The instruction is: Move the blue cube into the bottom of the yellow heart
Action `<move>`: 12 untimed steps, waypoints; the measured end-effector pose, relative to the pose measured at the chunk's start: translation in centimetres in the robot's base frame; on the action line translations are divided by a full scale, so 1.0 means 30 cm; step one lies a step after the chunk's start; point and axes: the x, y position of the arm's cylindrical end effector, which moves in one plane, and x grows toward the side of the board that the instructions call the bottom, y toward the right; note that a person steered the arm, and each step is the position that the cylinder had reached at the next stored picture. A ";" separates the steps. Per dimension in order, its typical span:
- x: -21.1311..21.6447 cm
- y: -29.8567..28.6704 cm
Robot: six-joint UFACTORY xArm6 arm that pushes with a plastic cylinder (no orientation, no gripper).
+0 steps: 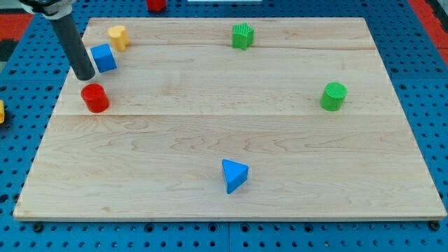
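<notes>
The blue cube [104, 57] lies at the board's upper left. The yellow heart [118, 36] stands just above and to the right of it, a small gap apart. My tip [85, 75] is the lower end of the dark rod, at the cube's lower left side, touching or nearly touching it. The red cylinder [94, 97] sits just below my tip.
A green star-like block [242, 35] stands at the top middle. A green cylinder [334, 96] stands at the right. A blue triangular block [234, 175] lies at the bottom middle. The wooden board [231, 140] lies on a blue pegboard. A red block [156, 5] shows beyond the top edge.
</notes>
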 end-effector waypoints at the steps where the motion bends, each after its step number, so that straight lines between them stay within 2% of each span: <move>1: 0.000 -0.017; 5: -0.040 -0.030; 7: -0.013 -0.180; 8: -0.012 -0.179; 11: -0.053 0.059; 12: -0.076 0.061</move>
